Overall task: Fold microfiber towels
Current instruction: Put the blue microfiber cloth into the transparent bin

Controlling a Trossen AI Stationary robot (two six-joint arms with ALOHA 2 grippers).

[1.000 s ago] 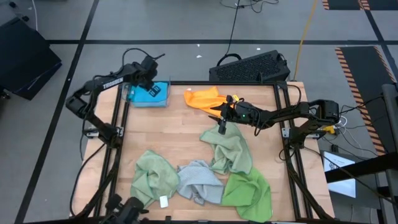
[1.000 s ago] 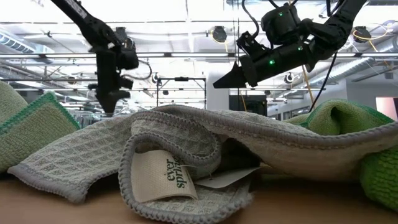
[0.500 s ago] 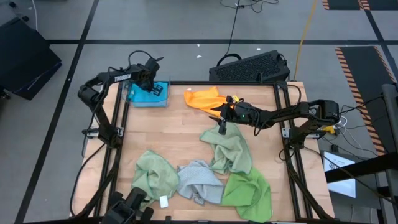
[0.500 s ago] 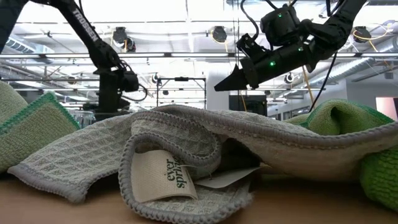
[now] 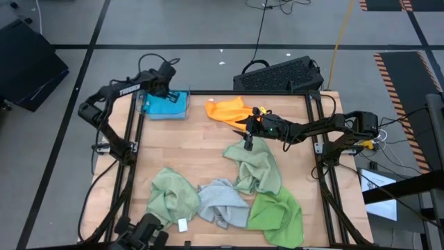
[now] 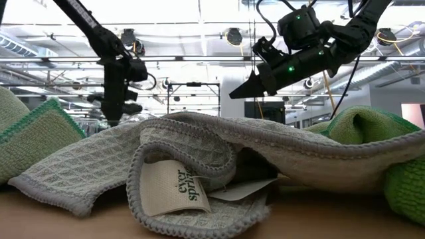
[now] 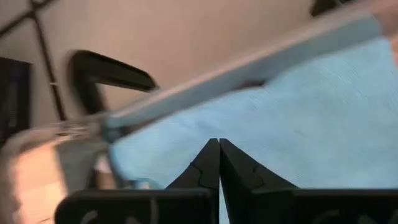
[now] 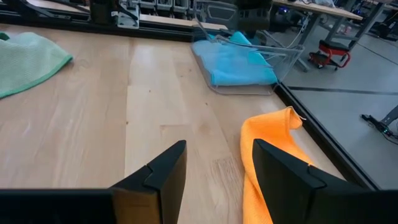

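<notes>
Orange towel (image 5: 227,109) lay at the table's far edge, just beside the right gripper (image 5: 248,129), whose fingers stood apart, holding nothing. Left gripper (image 5: 166,71), fingers together, hovered over the blue towel (image 5: 166,105) in its clear tray (image 8: 283,68), so the right arm looked nearer the orange one.

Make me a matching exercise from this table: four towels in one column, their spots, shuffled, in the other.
Towels:
1. blue towel
2. orange towel
3. bright green towel
4. grey towel

Places:
A. near edge, beside the pale green one
B. clear tray at the far left corner
C. near right corner
D. far side, by the right gripper

Pairs: 1-B, 2-D, 3-C, 4-A
</notes>
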